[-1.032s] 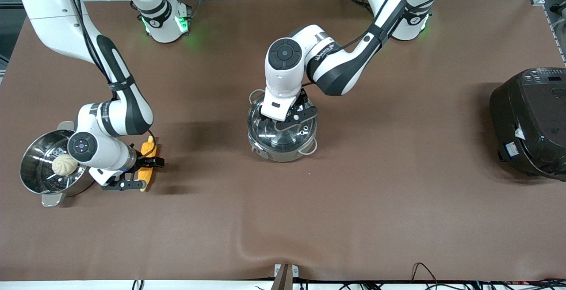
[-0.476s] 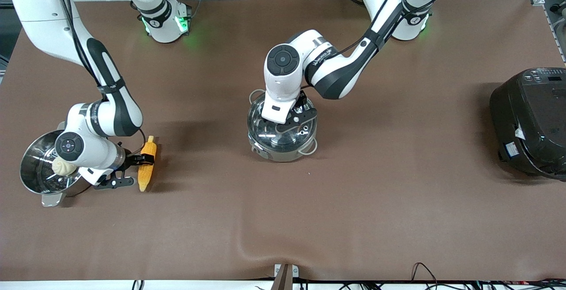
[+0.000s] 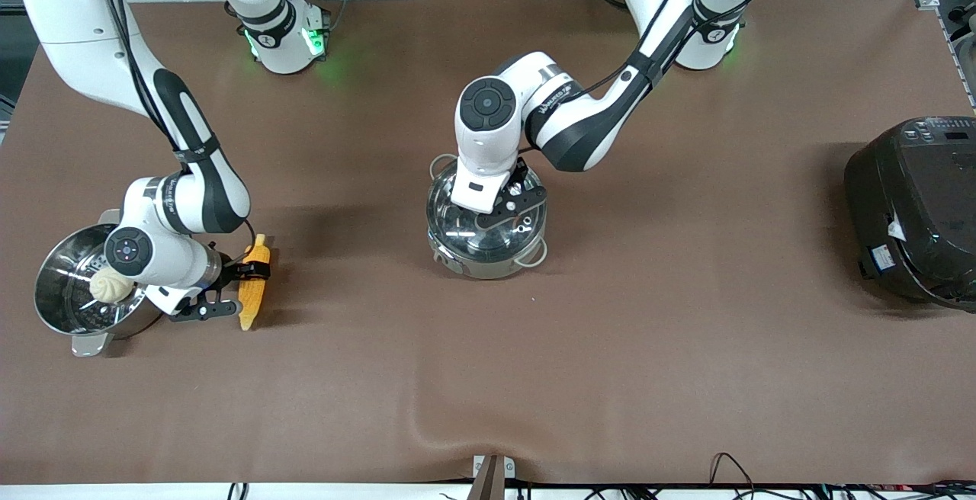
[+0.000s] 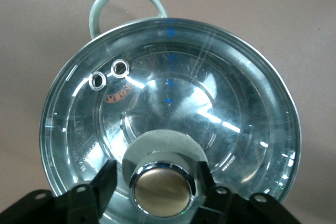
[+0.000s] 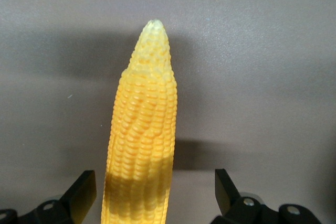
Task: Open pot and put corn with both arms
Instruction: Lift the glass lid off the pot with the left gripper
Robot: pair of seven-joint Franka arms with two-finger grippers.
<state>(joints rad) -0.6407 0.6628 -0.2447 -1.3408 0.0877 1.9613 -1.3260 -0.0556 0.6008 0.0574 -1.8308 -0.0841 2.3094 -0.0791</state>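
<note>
lid (image 3: 486, 219) on pot (image 3: 488, 254), corn (image 3: 252, 284) (beside steamer (image 3: 59, 290))

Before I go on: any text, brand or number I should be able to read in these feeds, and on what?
Nothing reads clearly.
Dark lettering on the white left arm's forearm: blurred.
Same on the white right arm's wrist link: blurred.
Orange mark on the round glass lid of the shiny steel pot: unreadable.
Panel markings and sticker on the big black electric cooker: too small.

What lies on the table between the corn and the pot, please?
Nothing: in the front view, only bare brown table lies between the corn and the pot.
</note>
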